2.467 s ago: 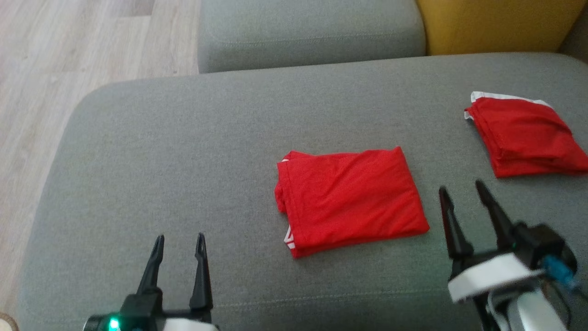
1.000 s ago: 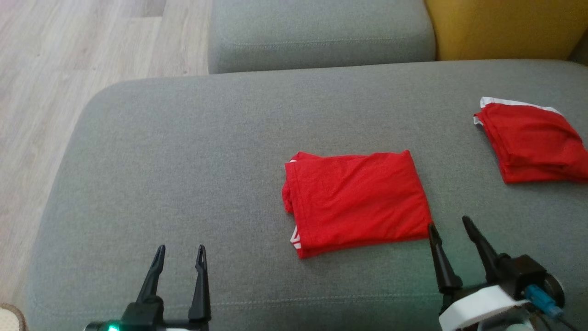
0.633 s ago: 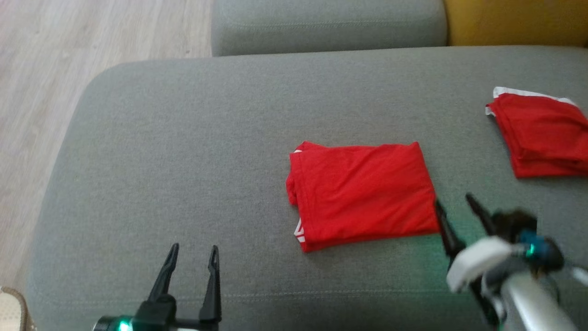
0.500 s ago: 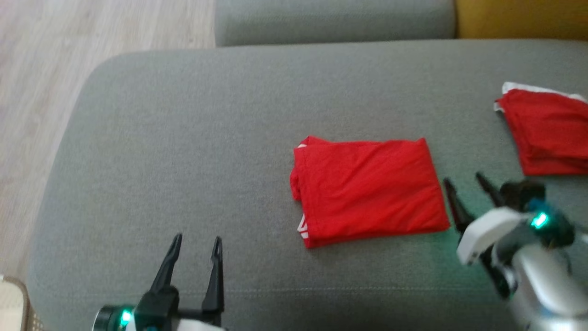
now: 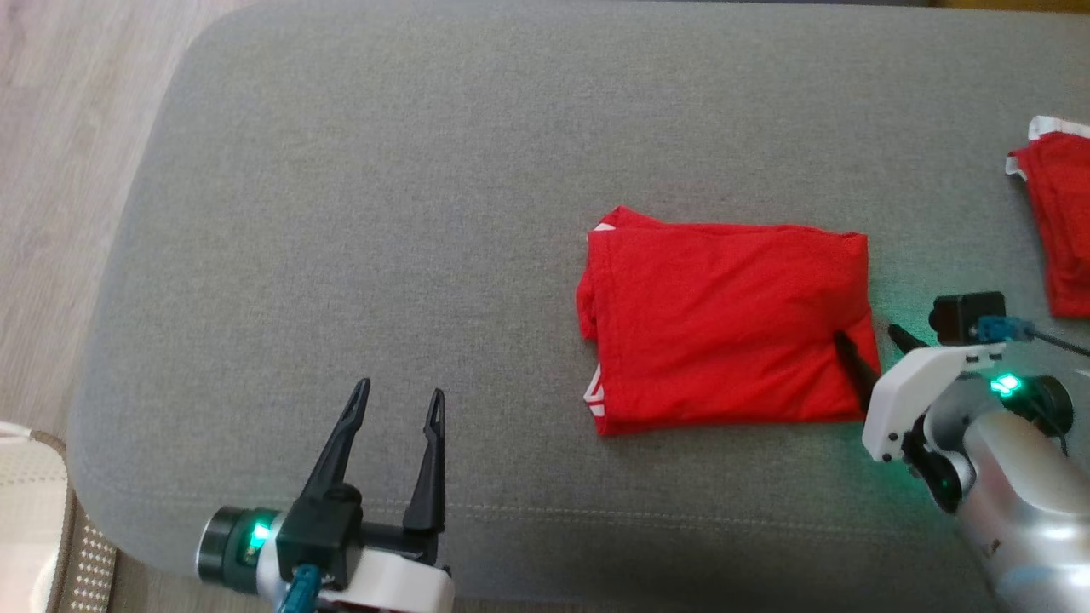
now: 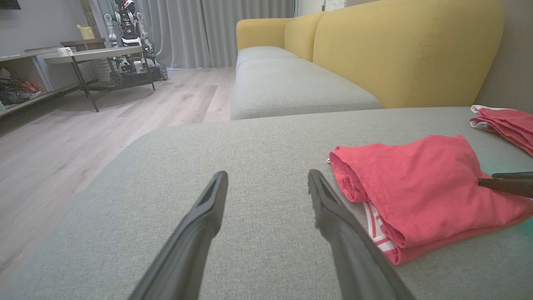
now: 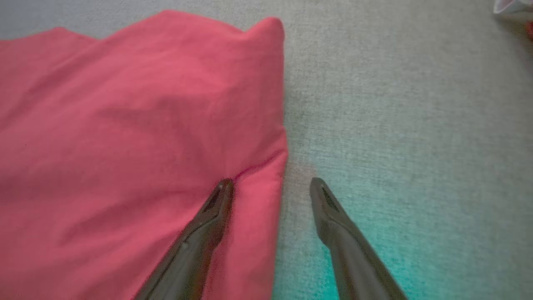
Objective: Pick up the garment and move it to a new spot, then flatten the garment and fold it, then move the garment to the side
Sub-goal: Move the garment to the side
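Note:
The folded red garment point(image 5: 728, 319) lies on the grey sofa cushion point(image 5: 383, 213); white stripes show at its lower left corner. My right gripper point(image 5: 869, 339) stands open astride the garment's right edge point(image 7: 275, 175): one finger presses on the red cloth, the other rests on the bare cushion. In the left wrist view the garment point(image 6: 420, 187) sits to the right, with a right finger tip touching it from that side. My left gripper point(image 5: 398, 407) is open over the cushion's near left part, well apart from the garment, with nothing between its fingers point(image 6: 208, 208).
A second folded red cloth with white trim point(image 5: 1056, 217) lies at the cushion's right edge. Wooden floor point(image 5: 60, 128) runs along the left, a pale basket corner point(image 5: 30, 511) at the lower left. Beyond stand a yellow sofa back point(image 6: 408, 46) and a low table point(image 6: 95, 54).
The head camera has tilted down and shifted. My right gripper has moved in from beside the garment's right edge onto it, one finger now on the cloth. The left gripper stays open.

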Tool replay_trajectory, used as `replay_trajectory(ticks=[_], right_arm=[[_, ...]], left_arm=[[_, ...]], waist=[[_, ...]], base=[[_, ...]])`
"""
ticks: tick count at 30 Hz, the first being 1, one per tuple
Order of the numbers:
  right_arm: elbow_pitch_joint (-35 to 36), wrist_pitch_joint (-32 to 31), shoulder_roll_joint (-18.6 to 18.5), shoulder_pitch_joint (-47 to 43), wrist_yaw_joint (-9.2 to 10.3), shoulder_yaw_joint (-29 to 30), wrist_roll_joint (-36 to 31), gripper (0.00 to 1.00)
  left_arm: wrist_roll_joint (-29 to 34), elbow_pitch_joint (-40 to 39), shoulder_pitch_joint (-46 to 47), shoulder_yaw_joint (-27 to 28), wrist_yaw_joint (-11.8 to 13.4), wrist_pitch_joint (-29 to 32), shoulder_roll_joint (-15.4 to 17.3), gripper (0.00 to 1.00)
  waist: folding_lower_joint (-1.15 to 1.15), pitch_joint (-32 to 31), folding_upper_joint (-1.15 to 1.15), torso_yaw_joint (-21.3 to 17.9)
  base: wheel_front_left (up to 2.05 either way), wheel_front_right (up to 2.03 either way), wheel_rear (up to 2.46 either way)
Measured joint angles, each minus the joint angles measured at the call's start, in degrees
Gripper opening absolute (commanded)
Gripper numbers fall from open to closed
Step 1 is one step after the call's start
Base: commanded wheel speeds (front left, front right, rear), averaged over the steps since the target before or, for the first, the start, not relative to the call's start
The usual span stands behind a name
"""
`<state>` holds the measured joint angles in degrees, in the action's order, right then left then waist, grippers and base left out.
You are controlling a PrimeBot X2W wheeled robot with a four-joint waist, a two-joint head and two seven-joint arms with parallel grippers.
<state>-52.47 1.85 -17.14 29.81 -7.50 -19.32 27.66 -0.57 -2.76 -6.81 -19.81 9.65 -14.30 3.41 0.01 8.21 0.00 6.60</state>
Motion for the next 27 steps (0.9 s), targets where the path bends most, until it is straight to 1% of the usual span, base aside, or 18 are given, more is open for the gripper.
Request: replay_trajectory(ticks=[1,2,3,4,8,14,22,27], right_arm=[[-0.1,-0.1,-0.1,0.3,0.00,-0.7,0.6,0.80],[-0.2,-0.2,-0.4,0.7,0.00,-1.5,1.2,0.45],[-0.5,-0.3,-0.5,1.2,-0.01,-2.2,1.8,0.19],[-0.6,-0.4,-0.7,1.7,-0.01,-3.2,2.5,0.00],[-0.9,0.5,-1.2,3.1,-0.01,-6.6,4.2,0.00],[-1.7,2.3,-2.2,7.5,-0.02,-8.4,6.0,0.00],[-3.0,2.4,-7.7,21.0,-0.02,-8.4,5.9,0.00],[-5.5,2.4,-10.3,27.0,-0.02,-6.8,4.4,0.00]], left_arm=[[0.0,0.0,0.1,0.0,0.0,0.0,0.0,1.00],[0.0,0.0,0.2,-0.1,0.0,0.0,0.0,1.00],[0.0,0.1,0.2,-0.2,0.0,0.0,0.0,1.00],[0.0,0.1,0.2,-0.3,0.1,0.0,0.0,1.00],[0.0,0.2,0.4,-0.5,0.5,0.0,0.0,1.00],[0.4,-0.3,1.4,-1.1,1.1,0.0,0.0,1.00],[0.6,-1.1,4.7,-2.1,1.5,0.0,0.0,1.00],[0.9,-1.4,7.9,-3.0,1.5,0.0,0.0,1.00]], waist=[[0.00,0.2,0.00,0.1],[0.00,0.4,0.00,0.2],[0.00,0.6,0.00,0.2],[0.00,0.7,0.00,0.3],[0.00,1.1,0.00,-0.1],[0.00,2.0,0.00,-2.3],[-0.01,5.3,0.00,-7.0],[0.00,8.4,0.00,-9.5]], base=[[0.00,0.00,0.00],[0.00,0.00,0.00],[0.00,0.00,0.00],[0.00,0.00,0.00],[0.00,0.00,0.00],[0.00,0.00,0.00],[0.00,0.00,0.00],[0.00,0.00,0.00]])
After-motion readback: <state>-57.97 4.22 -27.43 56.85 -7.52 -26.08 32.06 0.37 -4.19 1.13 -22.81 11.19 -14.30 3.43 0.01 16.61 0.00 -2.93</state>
